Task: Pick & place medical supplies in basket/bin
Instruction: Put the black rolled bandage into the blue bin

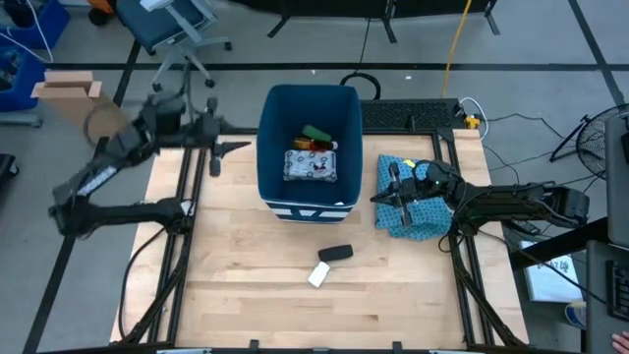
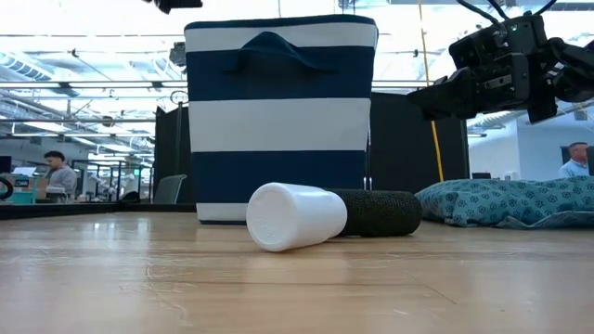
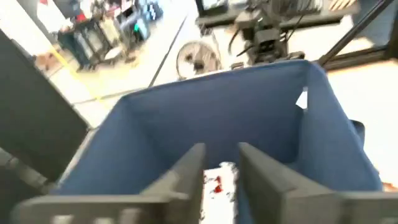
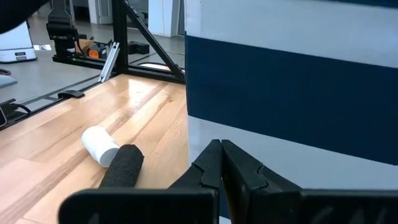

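The dark-blue bin (image 1: 310, 108) stands at the table's far middle. In it lie a flat white packet with red print (image 1: 311, 165) and red and green items (image 1: 316, 140). A black oblong (image 1: 335, 254) and a white tube (image 1: 319, 274) lie on their sides on the table in front of the bin, touching in the low view (image 2: 295, 216). My left gripper (image 1: 236, 148) hovers open and empty just left of the bin's rim, and the packet (image 3: 217, 183) shows between its fingers. My right gripper (image 1: 391, 189) is shut and empty, raised above the blue patterned cloth (image 1: 418, 206).
The folded blue patterned cloth (image 2: 510, 202) lies right of the bin. Black frame rails (image 1: 187, 246) run along the table's left and right sides. Bare wood (image 1: 256, 295) lies around the tube and the oblong. People sit in the room beyond (image 2: 58, 172).
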{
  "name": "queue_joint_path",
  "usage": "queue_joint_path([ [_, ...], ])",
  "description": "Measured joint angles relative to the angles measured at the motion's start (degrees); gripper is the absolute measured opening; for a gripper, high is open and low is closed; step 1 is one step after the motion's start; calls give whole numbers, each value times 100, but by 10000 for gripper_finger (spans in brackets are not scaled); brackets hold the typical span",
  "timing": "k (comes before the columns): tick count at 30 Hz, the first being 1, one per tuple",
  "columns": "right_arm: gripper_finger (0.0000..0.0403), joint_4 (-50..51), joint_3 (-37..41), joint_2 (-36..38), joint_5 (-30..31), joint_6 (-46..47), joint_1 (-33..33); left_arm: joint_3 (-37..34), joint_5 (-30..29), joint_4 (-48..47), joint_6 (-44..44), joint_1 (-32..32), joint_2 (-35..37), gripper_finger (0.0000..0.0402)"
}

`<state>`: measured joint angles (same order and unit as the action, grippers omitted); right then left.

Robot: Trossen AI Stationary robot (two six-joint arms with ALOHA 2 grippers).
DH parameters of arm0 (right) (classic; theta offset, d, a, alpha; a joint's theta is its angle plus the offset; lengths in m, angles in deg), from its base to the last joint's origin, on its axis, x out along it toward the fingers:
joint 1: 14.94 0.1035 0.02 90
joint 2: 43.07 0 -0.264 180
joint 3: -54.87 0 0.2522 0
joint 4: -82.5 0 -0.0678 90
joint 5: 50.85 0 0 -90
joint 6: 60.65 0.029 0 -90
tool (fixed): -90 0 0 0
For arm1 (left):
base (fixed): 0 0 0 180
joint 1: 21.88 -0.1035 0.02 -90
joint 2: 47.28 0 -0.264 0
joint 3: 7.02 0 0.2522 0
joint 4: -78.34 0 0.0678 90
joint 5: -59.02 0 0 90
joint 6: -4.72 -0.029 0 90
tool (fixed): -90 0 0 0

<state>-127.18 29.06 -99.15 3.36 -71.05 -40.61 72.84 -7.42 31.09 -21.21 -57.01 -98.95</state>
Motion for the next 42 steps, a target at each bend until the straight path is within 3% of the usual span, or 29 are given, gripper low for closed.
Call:
queue_joint_path([
  [2,0,0,0,0,0,-36,0,-901,213,739,243,-38,497,44],
  [4,0,0,0,0,0,-38,0,-1758,410,1272,517,-49,945,12],
  [11,0,-2,0,0,-2,-38,0,-4476,629,3272,1106,-49,2171,4],
  [14,0,0,0,0,-3,-62,0,-5223,966,4342,1413,-67,2447,3],
  [16,0,-2,0,0,-4,-73,0,-5584,891,4991,1830,-97,2523,3],
  [23,0,-2,0,0,-2,7,0,-6255,397,5822,2475,153,3125,2],
  [29,0,15,0,0,-2,29,0,-6549,324,5575,2384,826,3667,1],
  [33,0,48,0,1,0,29,0,-6552,-333,4896,2000,1255,3824,1],
  [42,0,-122,-163,118,249,245,67,-6552,-881,4835,1893,1348,3817,7],
])
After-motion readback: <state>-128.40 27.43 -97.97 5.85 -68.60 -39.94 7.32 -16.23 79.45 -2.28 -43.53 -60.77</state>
